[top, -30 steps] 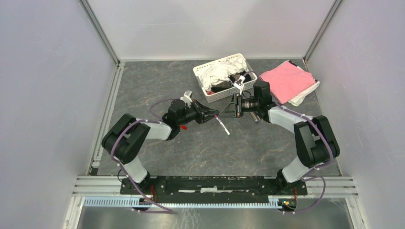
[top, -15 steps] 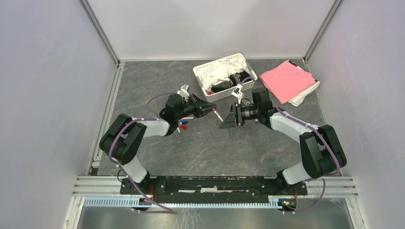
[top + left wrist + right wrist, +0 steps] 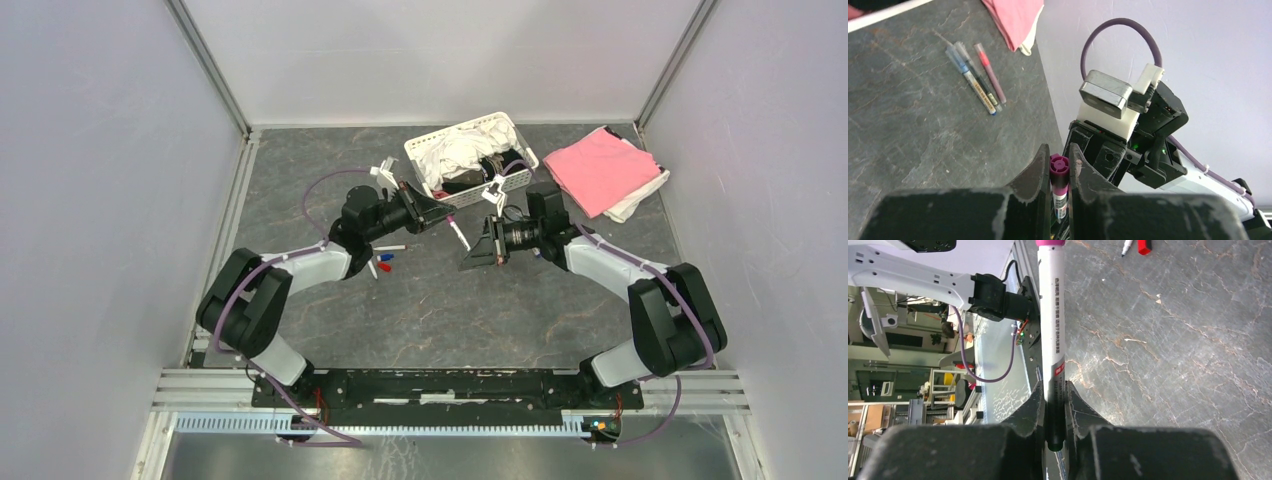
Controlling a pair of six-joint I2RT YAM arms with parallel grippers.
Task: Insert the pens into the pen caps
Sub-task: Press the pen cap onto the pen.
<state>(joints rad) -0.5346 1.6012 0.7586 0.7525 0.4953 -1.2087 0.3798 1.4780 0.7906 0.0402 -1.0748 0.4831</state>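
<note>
The basket (image 3: 468, 198) sits behind the pen (image 3: 459, 236), cloth (image 3: 600, 170) to its right.

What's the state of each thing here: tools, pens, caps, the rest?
magenta-ended pen: off the table, held at both ends.
left tool: shut on that pen's magenta end.
right tool: shut on its other end.
red cap: loose on the table, on no pen.
three pens: lying side by side, untouched.
basket: upright, holding white cloth.
pink cloth: folded, flat on the table.
</note>
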